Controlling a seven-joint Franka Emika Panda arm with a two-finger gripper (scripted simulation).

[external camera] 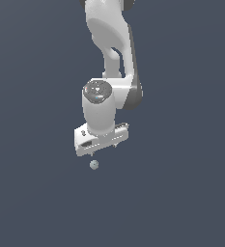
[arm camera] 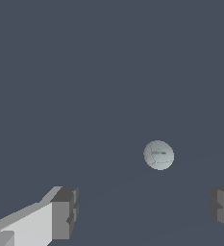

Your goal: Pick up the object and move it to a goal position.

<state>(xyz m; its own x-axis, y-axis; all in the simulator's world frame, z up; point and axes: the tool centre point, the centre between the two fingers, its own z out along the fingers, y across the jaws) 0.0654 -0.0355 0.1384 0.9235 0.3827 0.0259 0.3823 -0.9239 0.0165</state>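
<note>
The object (external camera: 93, 165) is a tiny pale grey-green sphere lying on the dark floor, just below the white hand in the exterior view. In the wrist view the object (arm camera: 158, 155) sits ahead of the fingers, apart from both and nearer to one of them. My gripper (arm camera: 142, 214) is open, with a wide gap and nothing between the fingers (arm camera: 65, 214). In the exterior view the gripper (external camera: 101, 144) hangs above the sphere, its fingertips mostly hidden under the hand.
The white arm (external camera: 111, 53) reaches down from the top of the exterior view. Plain dark grey-blue floor (external camera: 181, 193) lies all around.
</note>
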